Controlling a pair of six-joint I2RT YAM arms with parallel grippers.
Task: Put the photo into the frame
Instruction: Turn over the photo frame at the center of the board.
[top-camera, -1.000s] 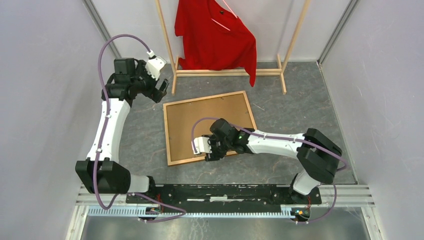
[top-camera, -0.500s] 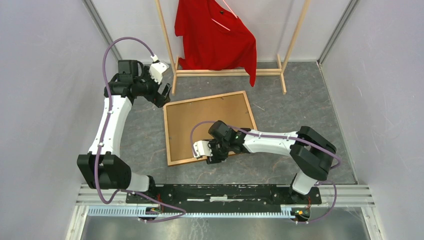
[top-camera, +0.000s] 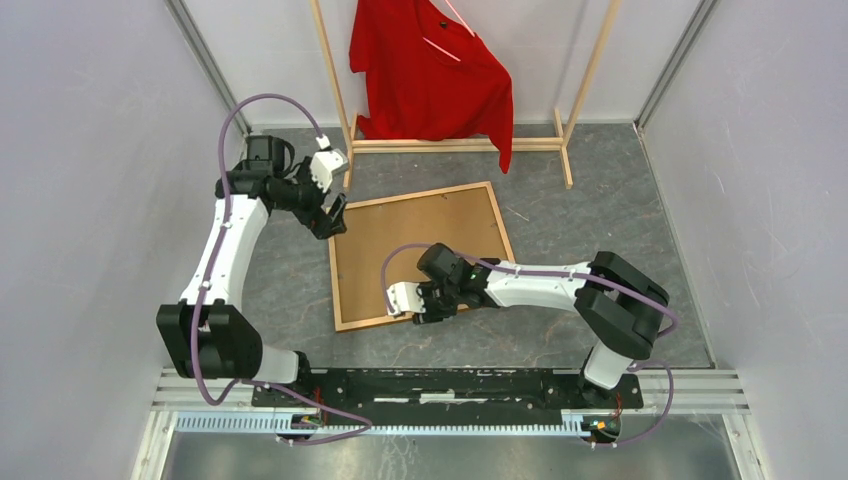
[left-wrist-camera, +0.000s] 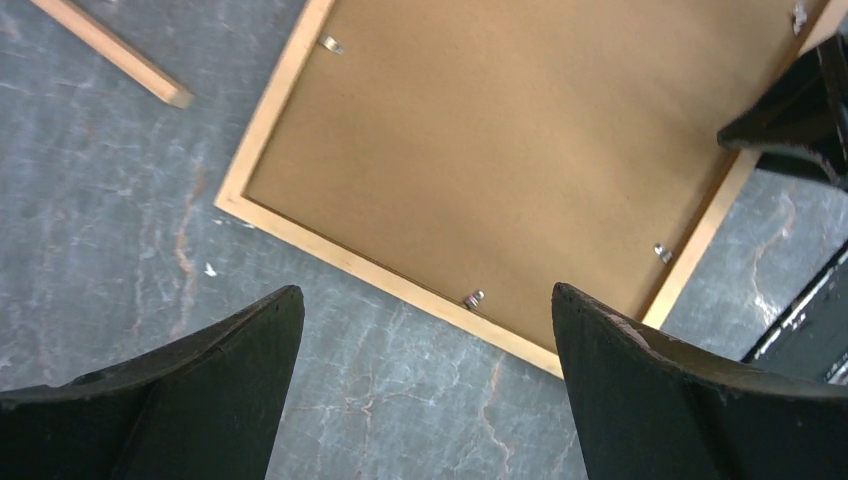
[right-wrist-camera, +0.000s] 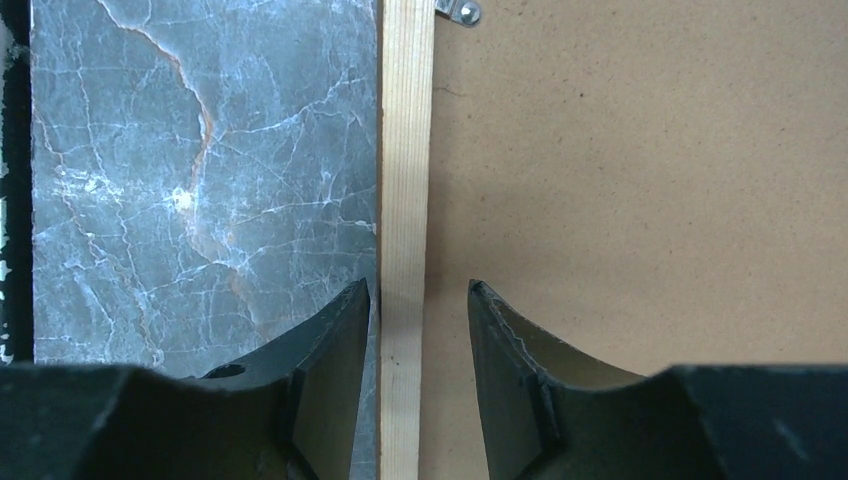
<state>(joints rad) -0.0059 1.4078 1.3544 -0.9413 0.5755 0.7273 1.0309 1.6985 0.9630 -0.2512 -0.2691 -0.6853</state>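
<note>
The orange-brown wooden frame (top-camera: 332, 268) lies face down on the grey floor, with a plain brown backing board (top-camera: 420, 235) filling it. The photo is hidden; no print shows. My left gripper (top-camera: 335, 215) hovers open and empty over the frame's far left corner. In the left wrist view one fingertip sits above bare floor, the other above the frame's board. My right gripper (top-camera: 425, 308) is low at the near rail. In the right wrist view (right-wrist-camera: 418, 285) it is open and straddles the rail (right-wrist-camera: 407, 150), one finger over floor, one over the board (right-wrist-camera: 640, 180).
A pale wooden clothes rack (top-camera: 455, 145) with a red shirt (top-camera: 430, 70) stands just behind the frame; its foot (left-wrist-camera: 110, 50) shows in the left wrist view. Small metal tabs (left-wrist-camera: 472, 298) (right-wrist-camera: 463, 12) sit along the frame's inner edge. Grey walls close both sides.
My left gripper has swung right and nearer, from beside the rack's leg to over the frame's far left corner. My right gripper has stayed nearly in place at the near rail.
</note>
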